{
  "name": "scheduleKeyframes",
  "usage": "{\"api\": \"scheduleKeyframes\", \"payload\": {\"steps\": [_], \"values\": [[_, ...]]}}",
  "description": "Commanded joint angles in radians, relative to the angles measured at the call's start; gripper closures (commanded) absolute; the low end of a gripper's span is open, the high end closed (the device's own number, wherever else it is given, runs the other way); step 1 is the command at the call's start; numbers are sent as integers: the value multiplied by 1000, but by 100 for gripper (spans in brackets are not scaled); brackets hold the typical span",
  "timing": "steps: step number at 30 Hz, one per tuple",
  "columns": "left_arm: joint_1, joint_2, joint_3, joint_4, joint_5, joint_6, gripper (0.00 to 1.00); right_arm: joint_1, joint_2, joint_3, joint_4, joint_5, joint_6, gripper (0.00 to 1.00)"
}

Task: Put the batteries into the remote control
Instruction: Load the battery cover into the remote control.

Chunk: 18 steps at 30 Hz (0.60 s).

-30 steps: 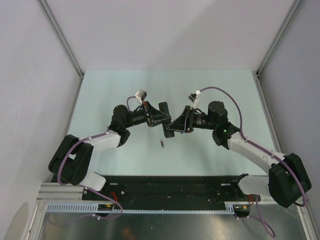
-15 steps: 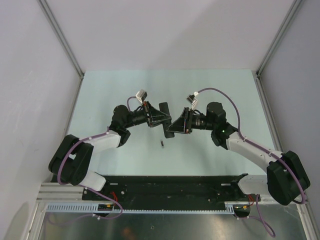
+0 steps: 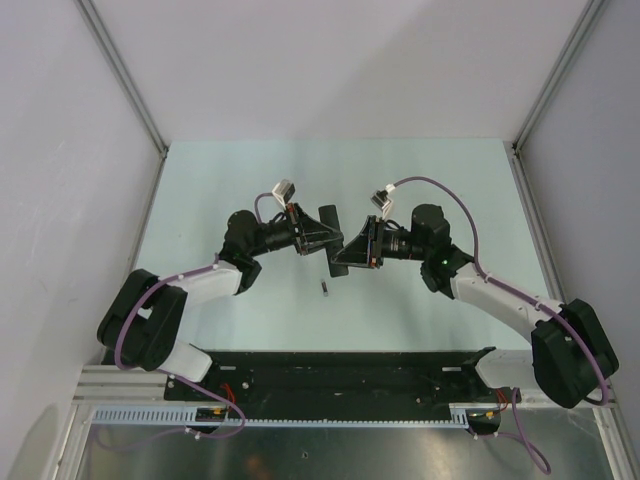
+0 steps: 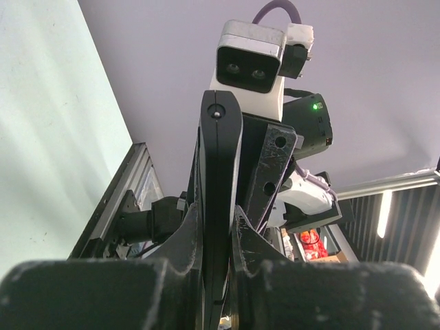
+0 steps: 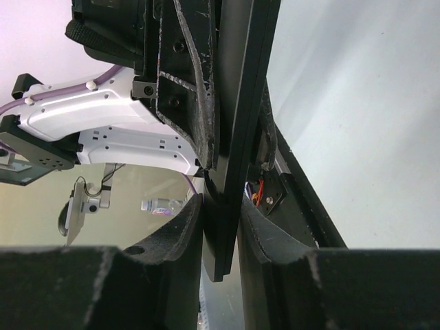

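The black remote control (image 3: pixel 329 220) hangs in the air over the middle of the table, between both arms. My left gripper (image 3: pixel 322 243) is shut on it; in the left wrist view the slim bar (image 4: pixel 220 165) rises edge-on from between the fingers (image 4: pixel 185 240). My right gripper (image 3: pixel 345 256) comes in from the right. Its fingers (image 5: pixel 180 227) press against both faces of the remote's lower end (image 5: pixel 230 172). One small dark battery (image 3: pixel 324 288) lies on the table just below the grippers. No other battery shows.
The pale green table (image 3: pixel 220 190) is walled by white panels left, right and behind. A black base rail (image 3: pixel 330 370) runs along the near edge, where both arms are bolted.
The right arm has edged left toward the remote and its jaws have narrowed onto the remote's lower end. The left arm and the battery have not moved.
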Motion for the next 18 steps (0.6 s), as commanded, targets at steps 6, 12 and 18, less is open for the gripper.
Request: {"api": "scheduleKeyframes", "payload": {"steps": [6, 12, 18], "values": [[-20, -43, 10, 55, 6, -16, 100, -6, 8, -2, -15, 2, -17, 86], [-36, -54, 9, 57, 17, -12, 100, -9, 25, -2, 15, -4, 9, 98], [-67, -73, -2, 55, 24, -3, 100, -28, 34, -2, 38, -8, 34, 100]]}}
